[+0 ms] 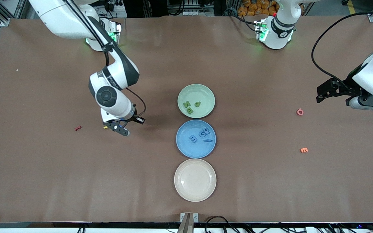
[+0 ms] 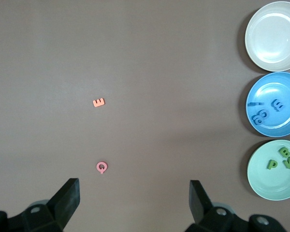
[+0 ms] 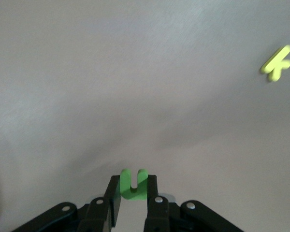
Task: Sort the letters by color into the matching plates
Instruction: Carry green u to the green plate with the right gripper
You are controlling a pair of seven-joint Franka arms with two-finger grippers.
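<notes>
we see right gripper (image 3: 133, 200) fingers clamped on small green U-shaped letter (image 3: 134, 184) over bare brown bench (image 1: 44, 178), yellow K letter (image 3: 276, 64) nearby, left gripper (image 2: 135, 200) waiting wide open above pink Q letter (image 2: 102, 167)

The brown table (image 1: 44, 178) carries three plates (image 1: 195, 180) and scattered letters (image 1: 304, 150).

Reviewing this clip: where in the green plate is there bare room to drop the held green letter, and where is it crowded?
The right gripper is shut on a green letter over the table. In the mint green plate the three green letters crowd the part nearest the blue plate; the part toward the robots' bases is bare. The left gripper waits open, well away.
</notes>
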